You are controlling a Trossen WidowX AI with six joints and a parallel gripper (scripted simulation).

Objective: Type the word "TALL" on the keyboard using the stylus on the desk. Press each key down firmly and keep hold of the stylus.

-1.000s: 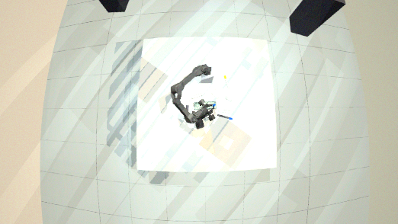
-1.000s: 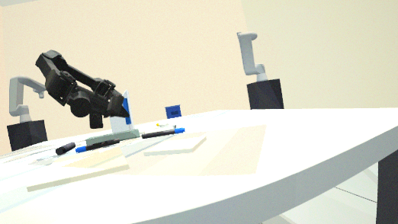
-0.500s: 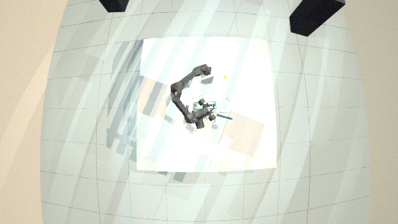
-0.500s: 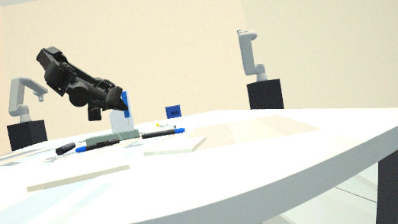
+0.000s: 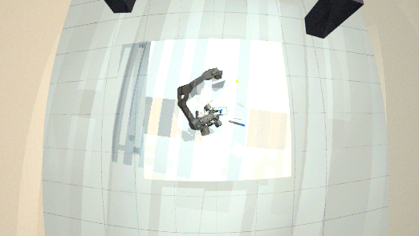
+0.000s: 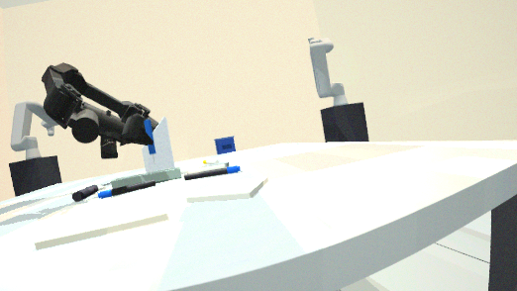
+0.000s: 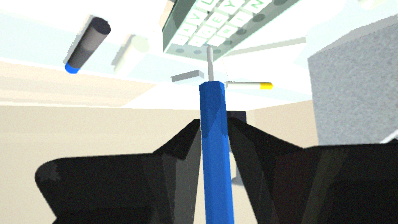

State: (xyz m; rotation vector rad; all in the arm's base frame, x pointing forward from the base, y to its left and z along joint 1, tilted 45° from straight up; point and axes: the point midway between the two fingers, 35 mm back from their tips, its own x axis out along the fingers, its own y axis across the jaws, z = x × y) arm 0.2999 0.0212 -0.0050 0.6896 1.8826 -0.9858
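Observation:
My gripper (image 5: pixel 219 111) (image 6: pixel 150 136) (image 7: pixel 213 124) is shut on the blue stylus (image 6: pixel 151 145) (image 7: pixel 215 160), which has a thin grey tip. The green keyboard (image 6: pixel 170 174) (image 7: pixel 172 37) with pale lettered keys lies on the desk below it. In the wrist view the tip overlaps the keyboard's near edge. In the exterior view the blue body stands nearly upright, with its lower end a little above the keyboard. Whether the tip touches a key cannot be told. Glare and the arm hide most keys in the top view.
A black marker with a blue end (image 5: pixel 237 123) (image 6: pixel 205 174) lies beside the keyboard; another blue-ended marker (image 6: pixel 134 188) lies in front. A thick dark marker (image 6: pixel 85 193) (image 7: pixel 90 42) and a yellow-ended pen (image 7: pixel 250 85) lie nearby. A pale panel (image 6: pixel 165 148) stands behind the stylus.

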